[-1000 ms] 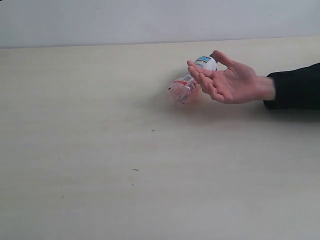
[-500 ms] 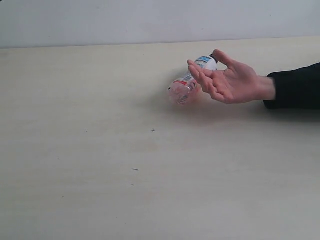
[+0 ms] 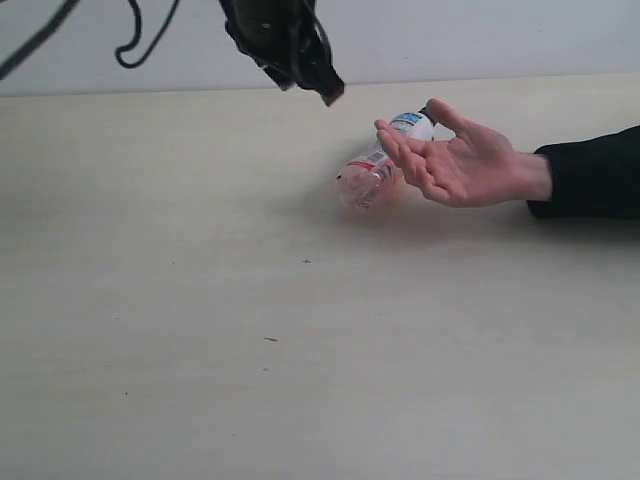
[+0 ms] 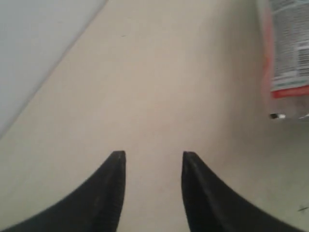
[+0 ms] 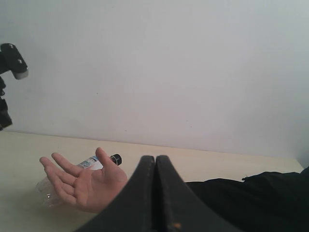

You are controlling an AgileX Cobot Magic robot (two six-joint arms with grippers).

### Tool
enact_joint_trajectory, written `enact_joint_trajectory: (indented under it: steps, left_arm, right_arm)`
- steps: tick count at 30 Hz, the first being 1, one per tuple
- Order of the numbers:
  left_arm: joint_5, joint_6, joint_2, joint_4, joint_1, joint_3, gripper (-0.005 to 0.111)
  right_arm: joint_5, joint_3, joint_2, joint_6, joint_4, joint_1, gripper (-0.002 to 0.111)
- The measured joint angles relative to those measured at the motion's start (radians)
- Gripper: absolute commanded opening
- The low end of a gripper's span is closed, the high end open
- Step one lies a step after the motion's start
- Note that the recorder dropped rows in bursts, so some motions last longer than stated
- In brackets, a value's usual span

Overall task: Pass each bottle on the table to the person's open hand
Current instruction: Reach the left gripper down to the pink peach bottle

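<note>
Left fingers (image 4: 108, 193) stand moderately apart, with nothing between them; right fingers (image 5: 145, 193) are pressed together, empty. One bottle (image 3: 370, 175) lies on its side on the desk (image 3: 300, 350), at the fingertips of the person's open hand (image 3: 465, 165). Clear plastic, black cap (image 5: 116, 159), white label with pink-red band. Print illegible.

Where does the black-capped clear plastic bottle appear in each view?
Exterior view: the black-capped clear plastic bottle lies centre-right, partly behind the fingers of the bare open hand.
Left wrist view: its label, at the upper right edge.
Right wrist view: lower left, behind the hand.
Shared landmark: that hand, absent from the left wrist view.
</note>
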Motion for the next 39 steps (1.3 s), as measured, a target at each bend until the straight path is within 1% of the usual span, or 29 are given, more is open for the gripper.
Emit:
enact_joint_trajectory:
  steps: [2, 5, 9, 14, 21, 27, 30, 33, 39]
  left_arm:
    - [0.0, 0.014, 0.027, -0.034, -0.019, -0.031, 0.051]
    - [0.0, 0.018, 0.06, -0.094, -0.04, -0.08, 0.051]
    - [0.0, -0.019, 0.096, -0.124, -0.042, -0.11, 0.051]
    - [-0.01, -0.062, 0.126, -0.15, -0.042, -0.116, 0.051]
    - [-0.115, -0.067, 0.134, -0.162, -0.042, -0.116, 0.052]
    - [-0.241, -0.069, 0.145, -0.186, -0.042, -0.12, 0.052]
    - [-0.244, -0.051, 0.162, -0.197, -0.042, -0.154, 0.052]
    - [-0.212, -0.019, 0.195, -0.207, -0.042, -0.196, 0.052]
    - [-0.179, 0.025, 0.27, -0.278, -0.042, -0.251, 0.052]
  right_arm:
    - [0.0, 0.0, 0.0, 0.0, 0.0, 0.0, 0.0]
    - [0.0, 0.0, 0.0, 0.0, 0.0, 0.0, 0.0]
    - [0.0, 0.0, 0.0, 0.0, 0.0, 0.0, 0.0]
    - [0.0, 0.0, 0.0, 0.0, 0.0, 0.0, 0.0]
    - [0.0, 0.0, 0.0, 0.0, 0.0, 0.0, 0.0]
    - [0.0, 0.0, 0.0, 0.0, 0.0, 0.0, 0.0]
    - [0.0, 0.0, 0.0, 0.0, 0.0, 0.0, 0.0]
    - [0.0, 0.0, 0.0, 0.0, 0.0, 0.0, 0.0]
    - [0.0, 0.0, 0.0, 0.0, 0.0, 0.0, 0.0]
